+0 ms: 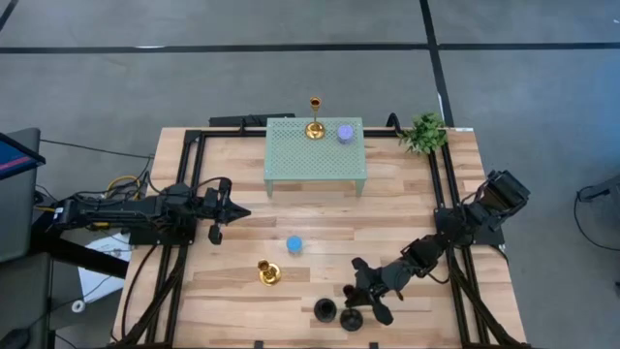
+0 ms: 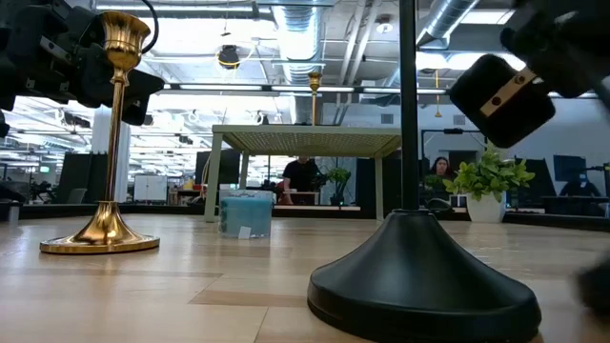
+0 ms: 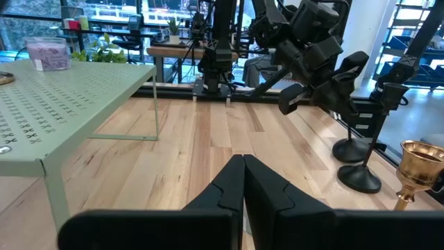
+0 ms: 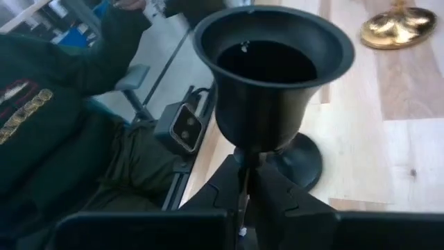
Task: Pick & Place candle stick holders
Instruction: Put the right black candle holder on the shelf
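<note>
Right gripper [image 4: 244, 182] pinched on a black candle holder [image 4: 272, 76]

You've got its stem clamped at the table's front edge, well in front of the green perforated stand [image 1: 315, 157]; your left gripper [image 3: 243, 182] sits closed and empty left of it.

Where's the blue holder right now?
In the high view, the blue holder stands mid-table, in front of the green stand and just behind the gold holder.

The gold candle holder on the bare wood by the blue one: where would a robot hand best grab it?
Probably the slim stem of the gold candle stick holder, between flared cup and round base, coming in level from the side. It stands upright, the stem is narrow enough to pinch, and the wider cup above should stop it slipping down.
</note>
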